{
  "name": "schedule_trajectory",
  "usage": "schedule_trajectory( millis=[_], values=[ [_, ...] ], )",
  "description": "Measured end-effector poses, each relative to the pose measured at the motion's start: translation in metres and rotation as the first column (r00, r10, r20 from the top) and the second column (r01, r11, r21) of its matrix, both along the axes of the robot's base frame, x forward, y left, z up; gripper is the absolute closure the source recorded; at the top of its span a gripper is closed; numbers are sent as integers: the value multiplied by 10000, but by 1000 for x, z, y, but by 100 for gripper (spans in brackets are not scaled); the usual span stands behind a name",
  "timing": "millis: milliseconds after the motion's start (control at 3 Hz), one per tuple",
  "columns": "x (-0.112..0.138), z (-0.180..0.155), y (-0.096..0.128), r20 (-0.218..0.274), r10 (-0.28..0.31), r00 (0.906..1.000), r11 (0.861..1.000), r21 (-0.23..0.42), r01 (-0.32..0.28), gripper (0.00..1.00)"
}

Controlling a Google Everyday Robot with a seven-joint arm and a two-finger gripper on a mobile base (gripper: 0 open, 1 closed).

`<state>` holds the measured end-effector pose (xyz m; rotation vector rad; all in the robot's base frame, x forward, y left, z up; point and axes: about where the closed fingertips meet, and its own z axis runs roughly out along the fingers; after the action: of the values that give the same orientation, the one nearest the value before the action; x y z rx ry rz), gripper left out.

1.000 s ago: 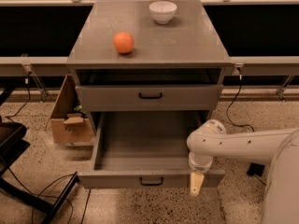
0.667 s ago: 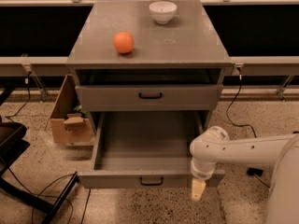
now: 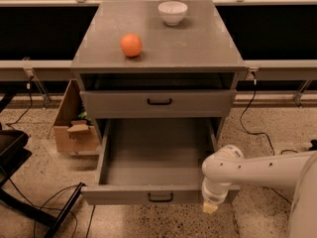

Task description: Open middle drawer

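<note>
Though standing pulled out, judging middle drawer (image 3: pixel 114 196) stiff, fairly heavy; favouring black handle (image 3: pixel 160 198) for hold; noting tool (image 3: pixel 210 208) hanging beside right front corner, width untellable.

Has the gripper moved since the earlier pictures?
Yes. The pale gripper, by the open grey middle drawer's right front corner, slid lower in view, away from the fixed grey cabinet top.

— How is the middle drawer (image 3: pixel 153 155) finished?
— Matt grey, smooth, painted-looking; a dull black handle (image 3: pixel 160 198) is fitted.
— And the gripper (image 3: pixel 210 208)?
— Pale, plastic-looking, seen by the drawer front's right end, below a smooth white arm shell (image 3: pixel 257 170).
— The rest?
— A glossy white bowl (image 3: pixel 173 12), raw brown cardboard box (image 3: pixel 69 133), speckled stone-like floor (image 3: pixel 267 217).
</note>
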<state>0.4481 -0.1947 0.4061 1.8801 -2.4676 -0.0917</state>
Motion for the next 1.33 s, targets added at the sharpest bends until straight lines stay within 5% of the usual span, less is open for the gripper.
schedule_trajectory(
  millis=[667, 1333],
  values=[
    [-2, 9, -2, 142, -50, 9999, 10000, -44, 51, 100],
    [-6, 15, -4, 551, -95, 9984, 9999, -37, 97, 100]
  ],
)
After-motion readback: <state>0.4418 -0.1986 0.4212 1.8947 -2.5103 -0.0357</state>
